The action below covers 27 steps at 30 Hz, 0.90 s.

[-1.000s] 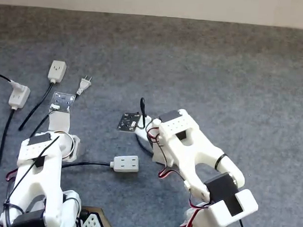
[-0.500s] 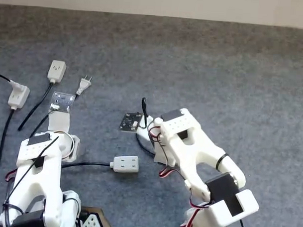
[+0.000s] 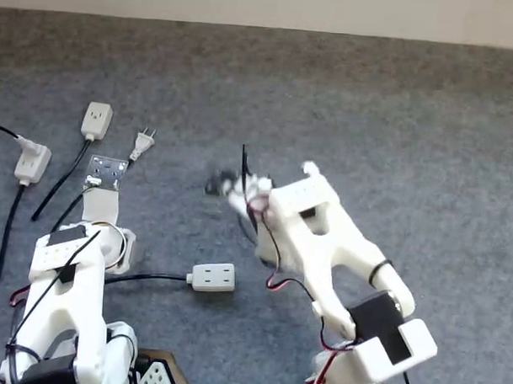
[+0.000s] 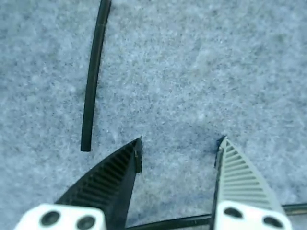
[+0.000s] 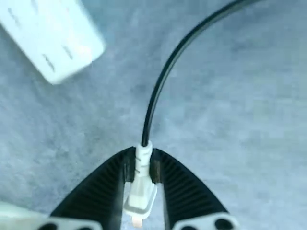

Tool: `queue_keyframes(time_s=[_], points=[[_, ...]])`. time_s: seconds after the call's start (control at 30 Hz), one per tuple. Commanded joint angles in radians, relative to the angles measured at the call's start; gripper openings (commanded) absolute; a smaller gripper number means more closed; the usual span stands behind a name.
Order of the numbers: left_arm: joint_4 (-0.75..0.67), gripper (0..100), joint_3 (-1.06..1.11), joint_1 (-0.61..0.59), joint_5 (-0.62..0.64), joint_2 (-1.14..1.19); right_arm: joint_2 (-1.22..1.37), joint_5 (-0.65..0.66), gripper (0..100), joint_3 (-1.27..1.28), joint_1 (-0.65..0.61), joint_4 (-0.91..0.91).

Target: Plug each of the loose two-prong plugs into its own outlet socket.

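My right gripper (image 5: 142, 153) is shut on a white two-prong plug (image 5: 139, 194), whose black cord (image 5: 165, 81) trails away over the carpet. In the high view this gripper (image 3: 231, 188) hangs above mid-carpet, beyond a white outlet socket (image 3: 213, 276) that also appears in the right wrist view as the white socket (image 5: 53, 40). A loose white plug (image 3: 143, 142) lies at the far left beside another white socket (image 3: 96, 119). My left gripper (image 4: 180, 146) stands open just over bare carpet, close to a black cable (image 4: 93, 76).
A third white socket with a black cord (image 3: 30, 161) lies at the left edge. Black cables (image 3: 59, 185) run across the left part of the grey carpet. The carpet's right half (image 3: 426, 164) is open floor. Another cable (image 4: 177, 223) passes under my left gripper.
The right arm has moved up a little, lifting the plug. The left arm has kept still.
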Motion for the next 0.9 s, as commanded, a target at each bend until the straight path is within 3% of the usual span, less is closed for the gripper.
queue_keyframes(time_s=[0.0,0.1,0.23,0.3,0.5,0.7,0.87], points=[[0.002,26,-0.082,0.007,-0.114,-0.005,-0.087,-0.052,0.4,-0.392,-0.096,0.177],[0.083,26,-0.223,0.002,-0.114,-0.007,-0.058,-0.249,0.4,-0.607,-0.179,0.252],[0.236,30,-0.466,0.005,-0.11,-0.007,-0.001,-0.417,0.4,-0.799,-0.18,0.251],[0.278,34,-0.578,0.005,-0.11,-0.008,0.027,-0.489,0.4,-0.866,-0.157,0.246],[0.39,40,-0.789,0.036,-0.068,-0.062,0.045,-0.876,0.4,-0.975,-0.019,0.087],[0.47,42,-0.688,0.226,-0.021,-0.346,0.005,-0.919,0.5,-0.918,-0.007,-0.079],[0.468,43,-0.522,0.354,0.087,-0.598,-0.196,-0.922,0.5,-0.549,-0.013,-0.331]])
